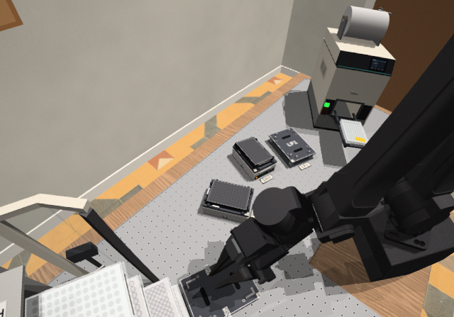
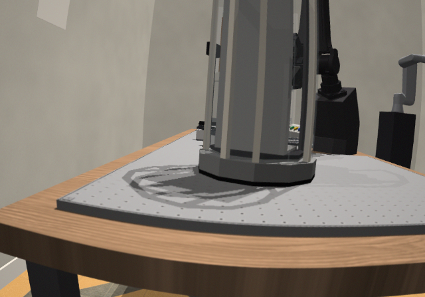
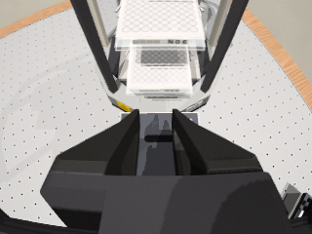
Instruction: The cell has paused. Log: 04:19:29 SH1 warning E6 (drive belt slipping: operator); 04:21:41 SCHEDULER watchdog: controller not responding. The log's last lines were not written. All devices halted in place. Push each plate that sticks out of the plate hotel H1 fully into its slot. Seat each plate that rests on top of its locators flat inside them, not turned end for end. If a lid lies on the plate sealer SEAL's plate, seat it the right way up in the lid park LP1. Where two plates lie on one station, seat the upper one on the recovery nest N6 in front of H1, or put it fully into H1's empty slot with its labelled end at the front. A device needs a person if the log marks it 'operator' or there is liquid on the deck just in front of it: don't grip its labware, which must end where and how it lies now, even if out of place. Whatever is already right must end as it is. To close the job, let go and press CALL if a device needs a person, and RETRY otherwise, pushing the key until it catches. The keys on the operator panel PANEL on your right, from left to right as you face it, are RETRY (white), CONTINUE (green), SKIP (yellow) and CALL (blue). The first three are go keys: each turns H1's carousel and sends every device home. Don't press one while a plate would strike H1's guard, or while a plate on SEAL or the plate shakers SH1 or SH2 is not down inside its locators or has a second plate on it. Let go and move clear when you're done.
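Observation:
My gripper (image 1: 213, 279) hangs low over the dark recovery nest N6 (image 1: 220, 292), pointing at the plate hotel H1 (image 2: 257, 81). Its fingers are drawn nearly together with only a narrow gap, and nothing is between them. In the wrist view the gripper (image 3: 156, 117) faces H1's front. A white plate (image 3: 159, 68) in a low slot sticks out toward me, and a larger white plate (image 3: 160, 10) sits above it. Both plates also show at the bottom left of the top view, the low one (image 1: 159, 297) and the upper one (image 1: 79, 291).
A dark plate lies on the near shaker (image 1: 228, 196), and another on the shaker SH2 (image 1: 254, 153). The lid park LP1 (image 1: 293, 148) is bare. The sealer SEAL (image 1: 352, 75) holds a white plate with a yellow end (image 1: 352, 132). The panel keys (image 2: 294, 127) peek out behind H1.

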